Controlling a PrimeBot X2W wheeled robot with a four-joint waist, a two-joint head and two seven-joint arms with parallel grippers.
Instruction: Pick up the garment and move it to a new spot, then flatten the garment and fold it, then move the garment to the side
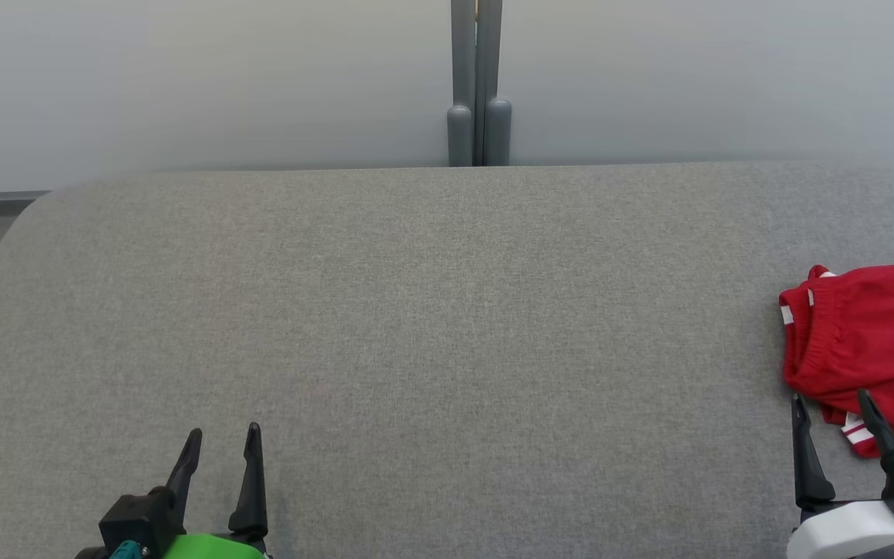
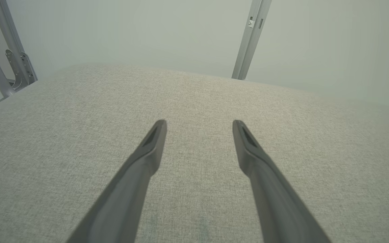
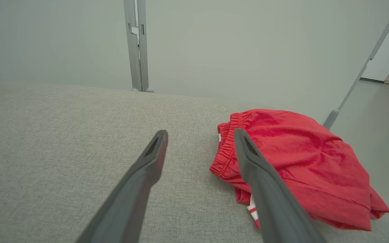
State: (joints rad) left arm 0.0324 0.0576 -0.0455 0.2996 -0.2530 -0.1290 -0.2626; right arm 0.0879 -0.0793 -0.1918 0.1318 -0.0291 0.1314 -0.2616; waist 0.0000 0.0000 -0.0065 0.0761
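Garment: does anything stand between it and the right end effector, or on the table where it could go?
Nothing visible does. The open right end effector is at the near edge of the garment; the table to its left carries nothing visible.

A grey fabric-covered table [image 1: 416, 310] lies before a pale wall [image 1: 183, 78] and grey post [image 1: 462, 78].

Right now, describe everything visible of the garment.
The garment is red, thin-looking cloth, seemingly shorts, with a gathered elastic waistband and white stripes at the edges. It lies crumpled in a loose heap on the grey table, at its right end. The open right gripper is close by its near edge, not gripping it.
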